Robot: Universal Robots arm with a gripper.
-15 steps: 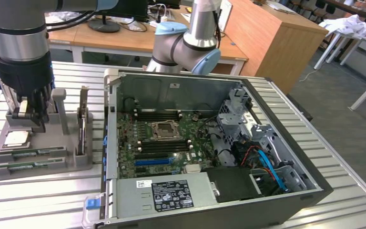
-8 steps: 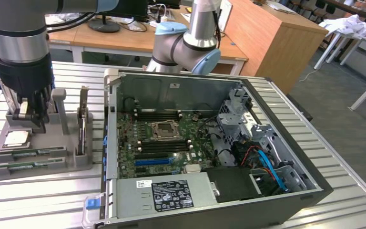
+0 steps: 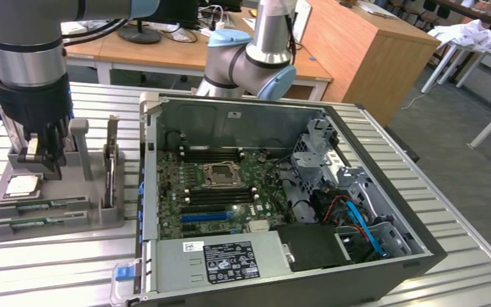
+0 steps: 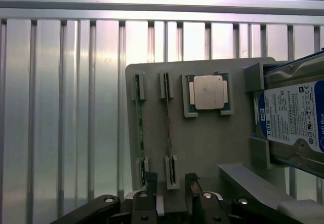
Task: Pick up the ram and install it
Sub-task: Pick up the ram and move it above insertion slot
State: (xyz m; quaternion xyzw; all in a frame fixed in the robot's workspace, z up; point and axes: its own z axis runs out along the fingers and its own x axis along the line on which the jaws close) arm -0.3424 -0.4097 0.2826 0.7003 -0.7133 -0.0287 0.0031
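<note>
**Jaws.** Mine, released and part open, grasping nothing. In the exterior view they hung on my arm point(image 3: 23, 51) over the far end of the holder, at that view's left. In the wrist view my fingertips point(image 4: 191, 182) stood either side of the line of the ram, at one end of it. Whether they touched anything, I could not tell.

**Ram** point(image 3: 39, 206) point(image 4: 168, 127). Long thin green stick, set on edge in the holder's slots, between the other ram stick and the processor. Not lifted.

**Other ram stick** point(image 3: 32, 222) point(image 4: 140, 133). Same kind, parallel to the first, in the outermost slots by the holder's edge.

**Processor** point(image 3: 22, 185) point(image 4: 207, 92). Square, silver, lying flat in its own recess just beside the ram.

**Hard drive** point(image 3: 109, 167) point(image 4: 293, 117). Silver with a blue and white label, standing on edge in the holder's bracket, at the far end in the exterior view.

**Holder** point(image 3: 100, 220) point(image 4: 212, 148). Grey moulded tray carrying all four parts, resting on the worktop.

**Worktop** point(image 3: 58, 268) point(image 4: 50, 107). Slatted bare metal.

**Computer case** point(image 3: 416, 256). Side panel off, lying open on the worktop to the exterior view's right of the holder, apart from it. Motherboard point(image 3: 220, 192) exposed; power supply point(image 3: 220, 259) along the near edge.
</note>
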